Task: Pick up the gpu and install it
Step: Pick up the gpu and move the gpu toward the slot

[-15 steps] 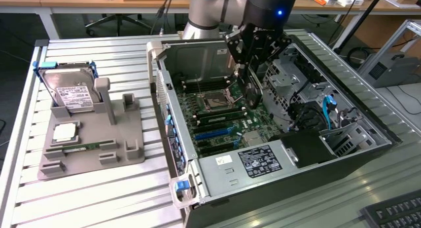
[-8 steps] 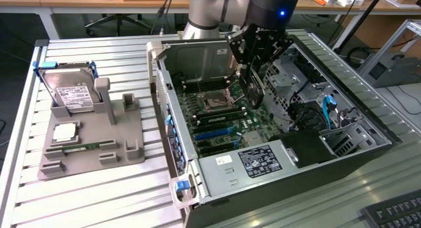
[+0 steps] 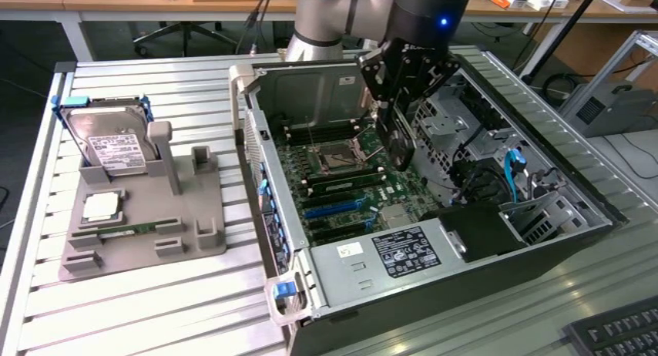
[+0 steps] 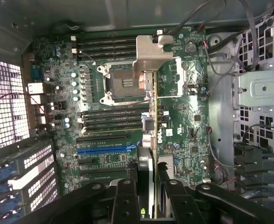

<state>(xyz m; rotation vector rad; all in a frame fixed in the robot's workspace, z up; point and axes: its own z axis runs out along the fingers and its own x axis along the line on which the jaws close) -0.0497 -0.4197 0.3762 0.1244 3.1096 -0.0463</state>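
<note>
On the exterior view's left, a grey holder (image 3: 144,252) on the slatted tabletop (image 3: 154,310) carries an upright silver hard drive (image 3: 111,144), whose white label is too small to read, with a processor chip (image 3: 100,207) and a green RAM stick (image 3: 123,231) lying in front of it. At centre, an open computer case (image 3: 575,240) lies on its side with its green motherboard (image 3: 329,194) exposed. A printed label (image 3: 411,250) on the power supply cannot be read. Over the board, the arm's black claw (image 3: 396,102) is clamped partway closed on the gpu (image 3: 397,144). It holds the card on edge, above the motherboard and clear of the slots. From the wrist, the claw (image 4: 148,186) grips the gpu (image 4: 146,158) between two fingers (image 4: 125,200), and the card's silver bracket (image 4: 153,49) is at its far end. A blue slot (image 4: 101,150) sits just beside it. A keyboard (image 3: 622,337) lies at the exterior view's far right.
</note>
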